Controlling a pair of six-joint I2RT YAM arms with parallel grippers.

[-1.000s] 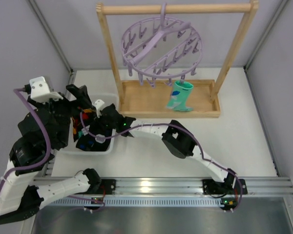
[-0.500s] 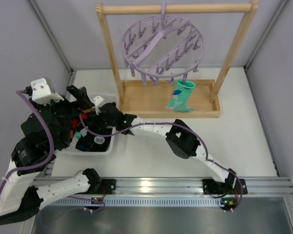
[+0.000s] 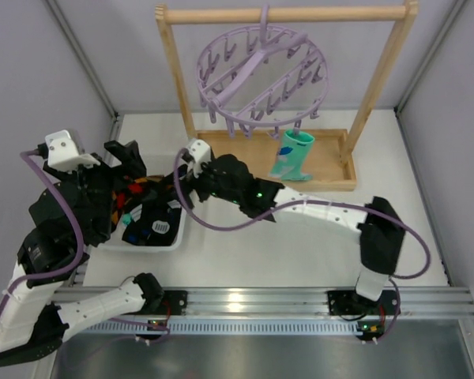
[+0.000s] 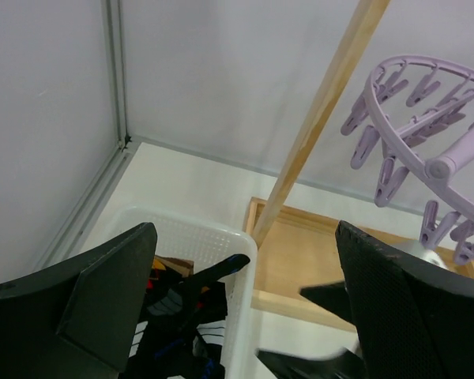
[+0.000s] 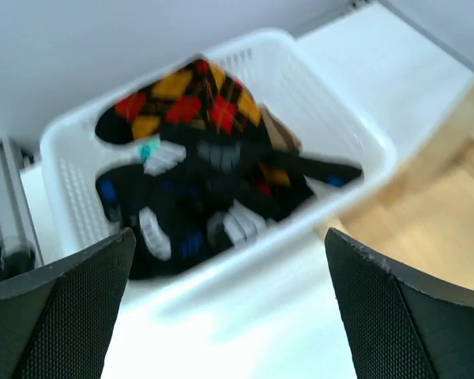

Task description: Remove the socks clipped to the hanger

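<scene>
- Right gripper was down over the basket a second ago. It is now lifted out and sits between the basket's far right corner and the wooden rack, with the elbow swung out to the right.
- In the right wrist view the right gripper has its fingers spread wide with nothing between them. It looks back down at the basket.
- Basket contents: an argyle sock on top at the back, and dark socks piled under and in front of it. Some brown shows at the right, too blurred to sort.
- Left gripper has barely moved. It hangs over the basket's far left side, fingers spread, holding nothing. The left wrist view confirms the open gap.
- The hanger rocked a little over the last second and still hangs by its hook from the rack's top bar.
- The teal sock is still clipped to the near right rim of the hanger, dangling above the rack's base board. It shifted slightly with the swing. No other sock is visible on the clips.
- Judgement: the drop-off into the basket looks finished and the right arm is freed. One sock is left, so the task is nearly done.
- The next move likely needs the right gripper to reach right to the teal sock. The hanger swings freely, so pulling may drag it instead of releasing the clip.
</scene>
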